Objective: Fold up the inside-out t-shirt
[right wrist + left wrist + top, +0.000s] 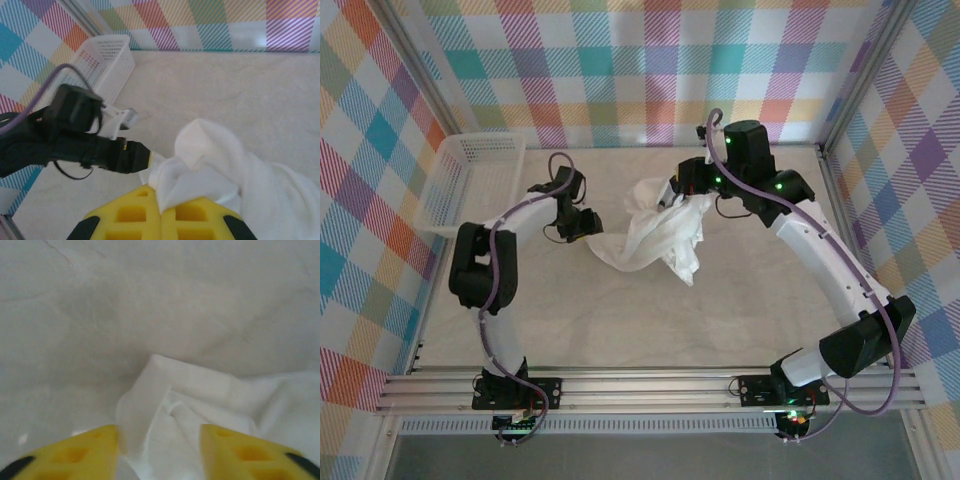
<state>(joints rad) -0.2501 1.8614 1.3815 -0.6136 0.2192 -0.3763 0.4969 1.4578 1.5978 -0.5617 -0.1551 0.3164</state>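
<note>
**Figure. White t-shirt bunched at mid-table: one gripper pinching it, the other open at its edge**

*Top view.* The t-shirt (pixel 660 240) lies in a crumpled heap near the middle of the table (pixel 620 320), between the two arms. Its upper right part is drawn up in a peak to the right gripper (pixel 686 197). The rest trails down and to the left in loose folds on the surface. The left gripper (pixel 588 224) sits at the heap's left edge, low over the table. A white mesh basket (pixel 475 180) stands at the far left corner of the table, well apart from the cloth and close to the checked wall (pixel 650 70).

*Left wrist view.* The two yellow fingers (pixel 82 452) of the left gripper stand apart, so the jaws are open. A folded edge of the white cloth lies in the gap between them and spreads to the right over the table. Whether the cloth touches either inner face of the fingers cannot be told, since the picture is soft there.

*Right wrist view.* The yellow fingers of the right gripper are pressed together with no gap. A fold of the t-shirt comes up out of the seam between them, so the jaws are closed on the cloth. The cloth billows up and to the right of the fingers. The left arm (pixel 65 135) reaches in from the left, dark, with its yellow tip just beside the cloth's left edge. The basket stands behind it, by the checked wall.
</note>
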